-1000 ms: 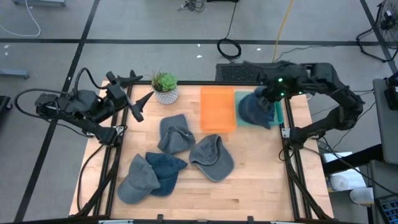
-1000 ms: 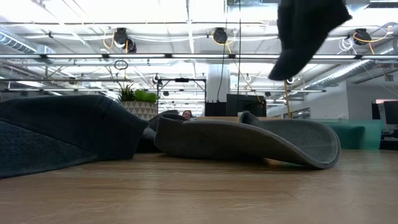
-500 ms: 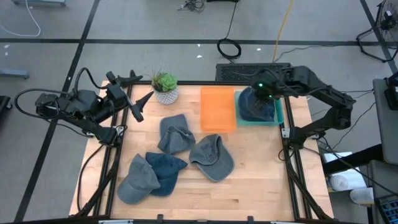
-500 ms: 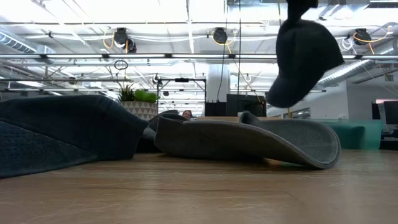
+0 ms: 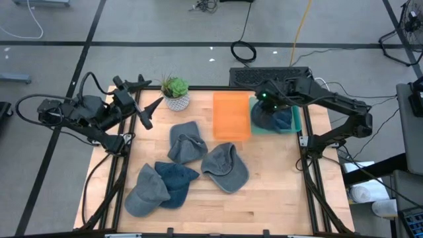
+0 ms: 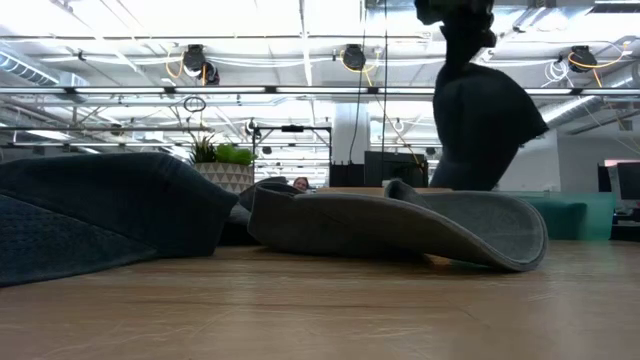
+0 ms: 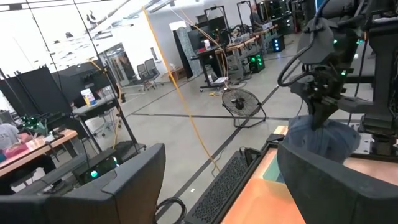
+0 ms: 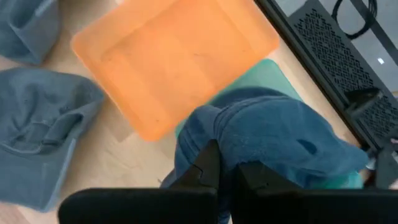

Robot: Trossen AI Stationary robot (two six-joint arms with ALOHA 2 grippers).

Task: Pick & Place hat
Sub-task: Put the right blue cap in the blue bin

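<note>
Hat lowered onto the green tray.
My right gripper (image 5: 266,106) has brought the blue hat (image 5: 272,118) down into the green tray (image 5: 296,120), jaws still clenched on it; release comes next.

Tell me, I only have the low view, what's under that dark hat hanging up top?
Observer: A teal tray; the blue hat hangs right over it.
Operator: Which arm has it?
Observer: The right claw, shut on the blue hat's fabric.
Operator: Is there another tray nearby?
Observer: Yes, an orange tray lies beside the teal one, with nothing in it.
Operator: And the left arm?
Observer: The left claw waits open near the potted plant, holding nothing.
</note>
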